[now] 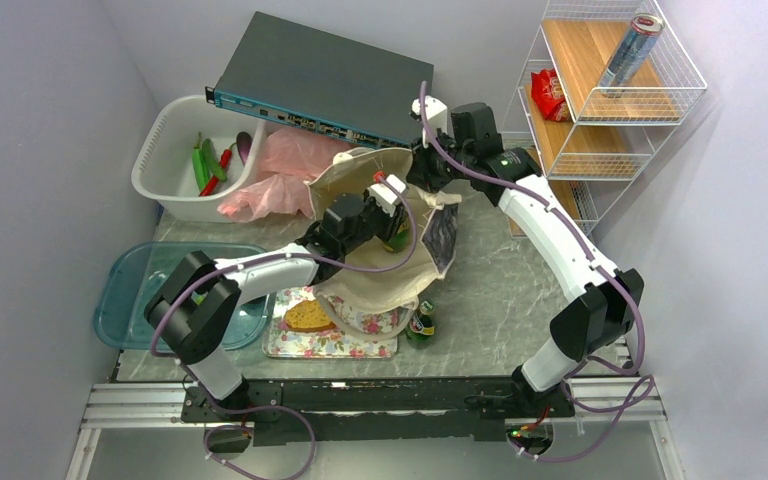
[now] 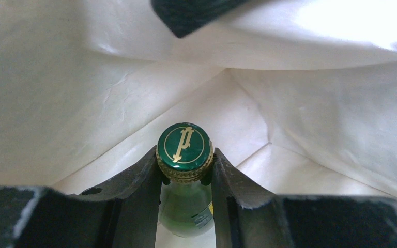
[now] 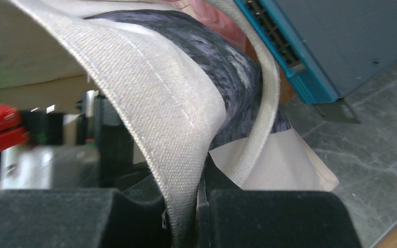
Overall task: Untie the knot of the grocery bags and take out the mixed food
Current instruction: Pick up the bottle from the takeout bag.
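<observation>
The beige canvas tote [image 1: 385, 275] stands mid-table with its mouth held open. My left gripper [image 2: 184, 168] is inside it, shut on the neck of a green glass bottle [image 2: 184, 146] just under its green and gold cap. In the top view the left gripper [image 1: 390, 218] reaches into the tote. My right gripper [image 3: 188, 206] is shut on the tote's woven rim [image 3: 176, 124] and holds it up at the back [image 1: 422, 172]. The pink plastic bag [image 1: 280, 175] lies slack behind the tote. I see no knot on it.
A white basin [image 1: 160, 150] at back left holds green and red peppers [image 1: 206, 162] and an eggplant [image 1: 244, 147]. A floral tray [image 1: 335, 345] holds a bread slice [image 1: 310, 316]. Another green bottle [image 1: 421, 322], a teal tray [image 1: 125, 300], a network box [image 1: 330, 80] and a wire shelf [image 1: 610, 110] stand around.
</observation>
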`<state>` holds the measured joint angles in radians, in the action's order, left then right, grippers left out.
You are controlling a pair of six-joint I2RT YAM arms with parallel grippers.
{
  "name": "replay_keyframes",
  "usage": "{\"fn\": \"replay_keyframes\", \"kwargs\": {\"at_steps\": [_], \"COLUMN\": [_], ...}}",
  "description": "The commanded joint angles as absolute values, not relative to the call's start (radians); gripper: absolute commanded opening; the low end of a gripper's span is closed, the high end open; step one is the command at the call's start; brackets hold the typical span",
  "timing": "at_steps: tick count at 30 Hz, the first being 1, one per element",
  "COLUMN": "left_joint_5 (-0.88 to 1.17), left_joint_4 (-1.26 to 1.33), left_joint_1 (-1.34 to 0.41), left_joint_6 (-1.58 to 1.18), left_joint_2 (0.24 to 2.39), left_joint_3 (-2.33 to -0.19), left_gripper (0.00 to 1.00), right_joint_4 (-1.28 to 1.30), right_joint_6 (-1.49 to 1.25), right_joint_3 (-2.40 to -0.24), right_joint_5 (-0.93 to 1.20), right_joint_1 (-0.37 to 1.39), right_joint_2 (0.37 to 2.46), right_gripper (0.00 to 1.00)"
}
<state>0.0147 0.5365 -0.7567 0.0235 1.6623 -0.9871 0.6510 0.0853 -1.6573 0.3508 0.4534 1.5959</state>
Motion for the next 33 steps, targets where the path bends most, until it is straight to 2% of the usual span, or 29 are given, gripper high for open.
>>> {"fn": "replay_keyframes", "kwargs": {"at_steps": [1, 5, 17, 29, 31, 33], "left_joint_5": [0.06, 0.095, 0.208, 0.208, 0.216, 0.211], "left_joint_4": [0.717, 0.667, 0.51, 0.317, 0.278, 0.237], "left_joint_1": [-0.758, -0.752, -0.747, -0.724, -0.722, -0.717], "left_joint_6": [0.098, 0.106, 0.03, 0.049, 0.045, 0.034], "left_joint_2": [1.511, 1.447, 1.284, 1.089, 1.067, 1.048], "left_joint_3": [-1.05, -1.069, -1.096, -1.097, -1.126, -1.159], "left_gripper": [0.0, 0.0, 0.0, 0.0, 0.0, 0.0], "right_joint_4": [0.585, 0.648, 0.748, 0.872, 0.881, 0.899], "right_joint_6": [0.051, 0.038, 0.028, 0.142, 0.176, 0.21], "right_joint_3": [-1.741, -1.749, -1.653, -1.811, -1.806, -1.815], "right_joint_5": [0.229, 0.195, 0.288, 0.29, 0.297, 0.313], "right_joint_1": [0.422, 0.38, 0.302, 0.244, 0.244, 0.243], "right_joint_2": [1.594, 1.601, 1.654, 1.751, 1.744, 1.744], "right_gripper": [0.0, 0.0, 0.0, 0.0, 0.06, 0.18]}}
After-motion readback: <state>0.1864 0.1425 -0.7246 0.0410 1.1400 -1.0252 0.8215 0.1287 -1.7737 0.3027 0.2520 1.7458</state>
